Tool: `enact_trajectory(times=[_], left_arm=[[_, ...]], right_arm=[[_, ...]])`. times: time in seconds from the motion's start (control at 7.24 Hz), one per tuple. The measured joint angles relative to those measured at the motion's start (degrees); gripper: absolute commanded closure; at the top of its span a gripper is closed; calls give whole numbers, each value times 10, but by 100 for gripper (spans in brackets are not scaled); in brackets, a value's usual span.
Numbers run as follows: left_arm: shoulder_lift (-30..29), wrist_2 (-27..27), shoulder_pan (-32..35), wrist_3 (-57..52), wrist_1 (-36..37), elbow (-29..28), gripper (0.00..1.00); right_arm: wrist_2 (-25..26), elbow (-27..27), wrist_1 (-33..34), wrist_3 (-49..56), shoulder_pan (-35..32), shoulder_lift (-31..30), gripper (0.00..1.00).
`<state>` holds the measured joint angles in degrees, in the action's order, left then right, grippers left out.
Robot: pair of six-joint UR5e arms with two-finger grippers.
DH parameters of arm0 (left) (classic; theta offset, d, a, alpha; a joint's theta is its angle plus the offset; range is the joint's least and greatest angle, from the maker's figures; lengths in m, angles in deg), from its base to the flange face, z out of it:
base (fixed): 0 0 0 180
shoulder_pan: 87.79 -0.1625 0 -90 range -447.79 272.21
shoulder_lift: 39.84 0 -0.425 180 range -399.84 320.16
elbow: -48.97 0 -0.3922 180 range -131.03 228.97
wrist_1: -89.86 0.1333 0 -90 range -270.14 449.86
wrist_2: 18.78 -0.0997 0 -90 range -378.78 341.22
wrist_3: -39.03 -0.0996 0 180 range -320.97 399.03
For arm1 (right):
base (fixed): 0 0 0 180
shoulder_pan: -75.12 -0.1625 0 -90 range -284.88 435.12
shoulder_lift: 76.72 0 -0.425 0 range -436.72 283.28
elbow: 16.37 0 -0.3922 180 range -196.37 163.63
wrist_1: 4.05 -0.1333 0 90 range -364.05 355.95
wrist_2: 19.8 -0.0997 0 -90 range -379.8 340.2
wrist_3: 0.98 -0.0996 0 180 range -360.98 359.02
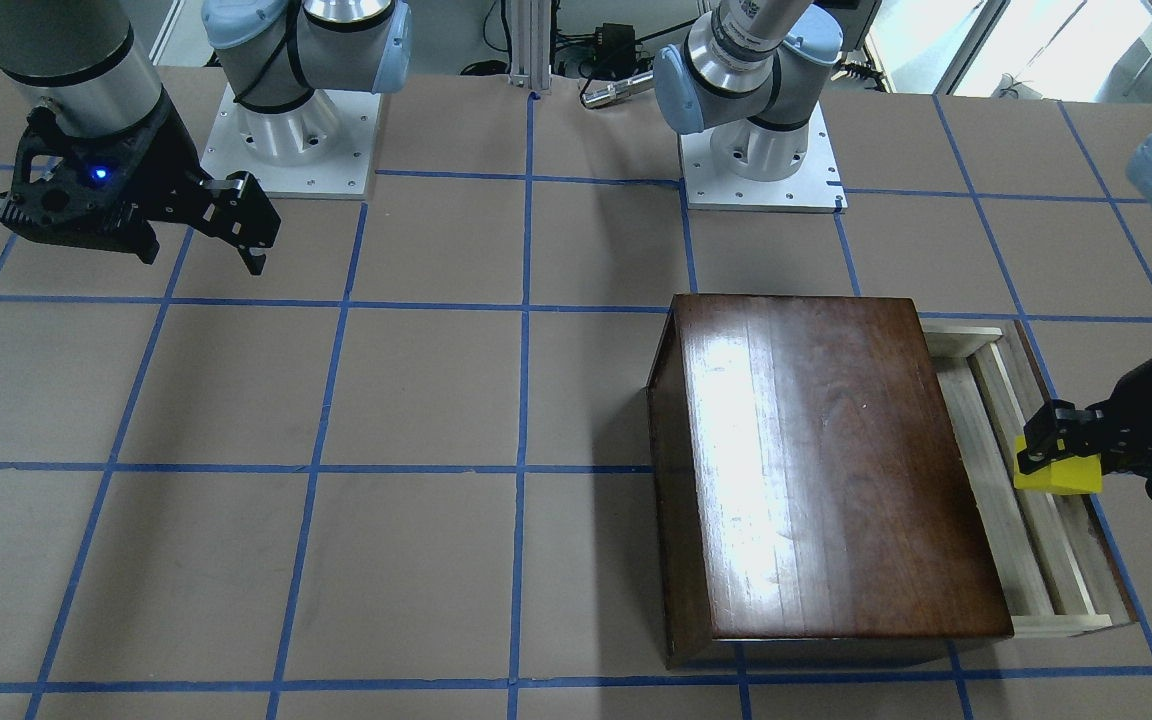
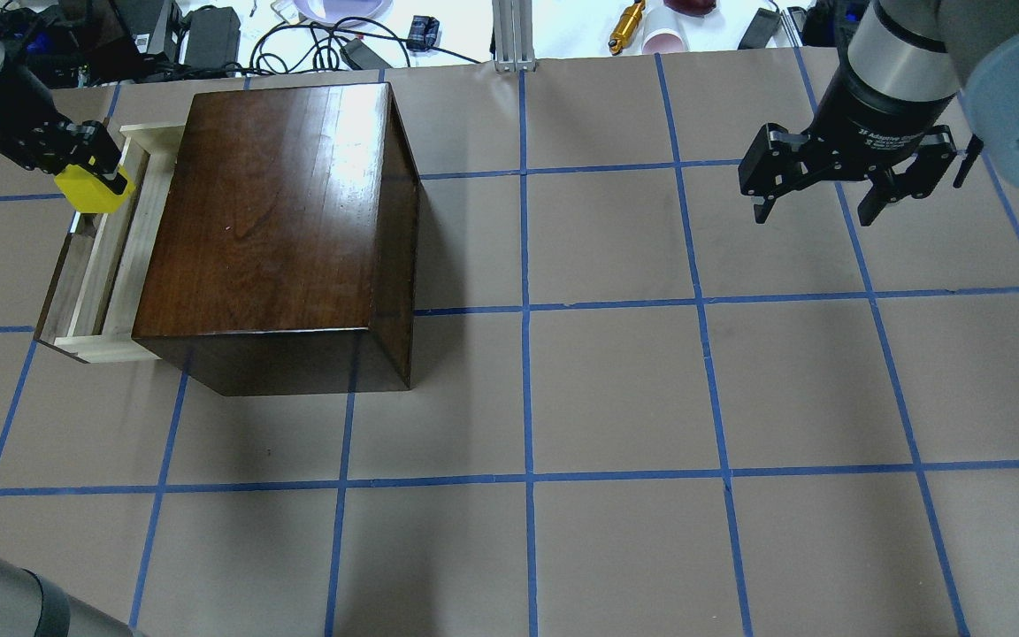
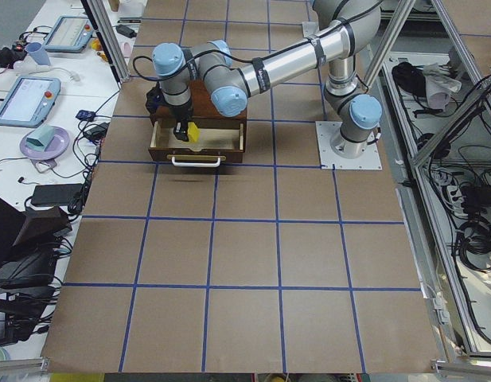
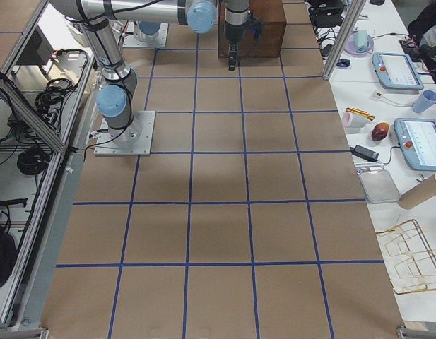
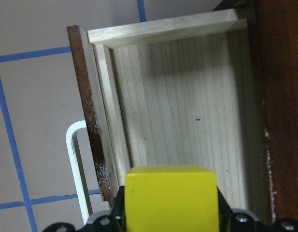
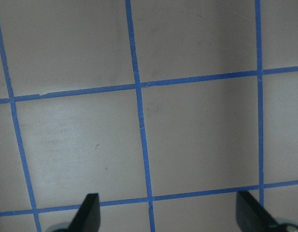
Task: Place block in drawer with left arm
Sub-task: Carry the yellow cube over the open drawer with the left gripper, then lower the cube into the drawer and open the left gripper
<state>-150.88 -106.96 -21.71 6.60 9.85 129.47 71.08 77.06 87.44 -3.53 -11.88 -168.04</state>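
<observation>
The yellow block is held in my left gripper, which is shut on it, just above the open drawer. The drawer is pulled out of the dark brown box at the table's far left. In the front-facing view the block hangs over the drawer's outer half. The left wrist view shows the block over the pale drawer floor, close to the dark front panel with its white handle. My right gripper is open and empty, high over the table's right half.
The table is brown with a blue tape grid. The two arm bases stand at the robot's edge. Cables, a cup and tools lie beyond the far edge. The right wrist view shows only bare table between its fingertips.
</observation>
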Motion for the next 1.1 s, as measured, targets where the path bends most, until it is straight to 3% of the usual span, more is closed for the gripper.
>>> enact_trajectory(times=[1.1], left_arm=[[-14, 17, -2, 13, 37, 47, 100]], right_arm=[[0, 0, 0, 0, 0, 0, 0]])
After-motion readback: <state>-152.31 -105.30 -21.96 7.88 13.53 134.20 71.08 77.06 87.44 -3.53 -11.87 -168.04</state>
